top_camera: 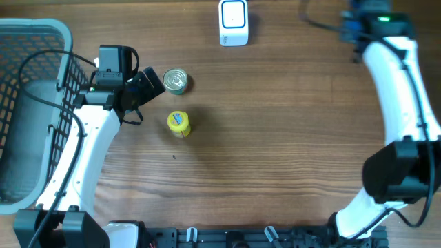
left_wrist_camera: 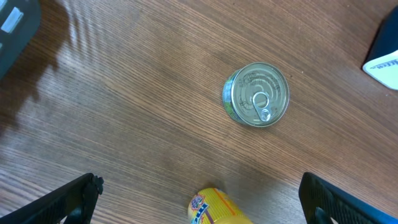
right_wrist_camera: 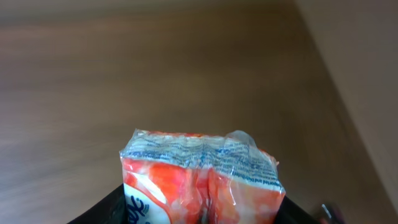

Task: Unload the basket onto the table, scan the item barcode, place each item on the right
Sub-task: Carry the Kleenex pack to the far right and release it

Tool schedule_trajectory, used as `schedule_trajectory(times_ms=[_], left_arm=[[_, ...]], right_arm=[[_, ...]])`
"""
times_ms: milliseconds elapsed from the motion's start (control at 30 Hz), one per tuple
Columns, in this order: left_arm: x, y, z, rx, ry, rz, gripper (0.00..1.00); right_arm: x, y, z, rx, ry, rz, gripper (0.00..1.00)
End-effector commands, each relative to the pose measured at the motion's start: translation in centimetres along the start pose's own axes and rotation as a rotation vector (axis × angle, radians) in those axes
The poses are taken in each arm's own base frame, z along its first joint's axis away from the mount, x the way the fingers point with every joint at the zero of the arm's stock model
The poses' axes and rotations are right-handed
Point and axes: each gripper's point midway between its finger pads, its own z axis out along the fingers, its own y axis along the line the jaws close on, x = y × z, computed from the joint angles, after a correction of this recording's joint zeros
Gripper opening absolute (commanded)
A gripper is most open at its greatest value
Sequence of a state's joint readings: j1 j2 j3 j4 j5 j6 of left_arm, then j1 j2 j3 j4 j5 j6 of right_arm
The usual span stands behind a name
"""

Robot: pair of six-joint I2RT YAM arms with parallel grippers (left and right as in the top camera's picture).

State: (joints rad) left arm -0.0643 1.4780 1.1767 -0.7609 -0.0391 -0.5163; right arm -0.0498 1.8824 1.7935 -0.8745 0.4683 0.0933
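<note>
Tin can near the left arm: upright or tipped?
Upright. The can shows its full round pull-tab top facing up in the overhead and left wrist views.

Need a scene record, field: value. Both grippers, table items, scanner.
left gripper: open, empty, beside the can
silver ring-pull tin can: upright on wooden table
yellow container: near the can, not touching
right gripper: part open, gripping orange-red plastic-wrapped packet, held off the table
white box-shaped scanner: far table edge, nothing in front of it
grey mesh basket: left of the left arm
</note>
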Motion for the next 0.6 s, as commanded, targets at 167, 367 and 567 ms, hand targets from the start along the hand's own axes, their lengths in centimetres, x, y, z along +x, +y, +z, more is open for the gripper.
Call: schedule_trajectory(times_ms=[167,367,567], left_arm=[[0.4,-0.4,-0.5,0.03,0.017,0.015,1.0],[0.8,-0.4,-0.5,0.031,0.036,0.017,1.0],[0.9,-1.2,-1.4,0.089,0.031,0.179,1.0]], right_arm=[[15.2,-12.4,13.5,0.022,0.422,0.336,0.63],[19.5,-15.9,16.0,-0.038,0.501,0.483,1.0],[16.4,-16.0,13.0,-0.134,0.416,0.533,1.0]])
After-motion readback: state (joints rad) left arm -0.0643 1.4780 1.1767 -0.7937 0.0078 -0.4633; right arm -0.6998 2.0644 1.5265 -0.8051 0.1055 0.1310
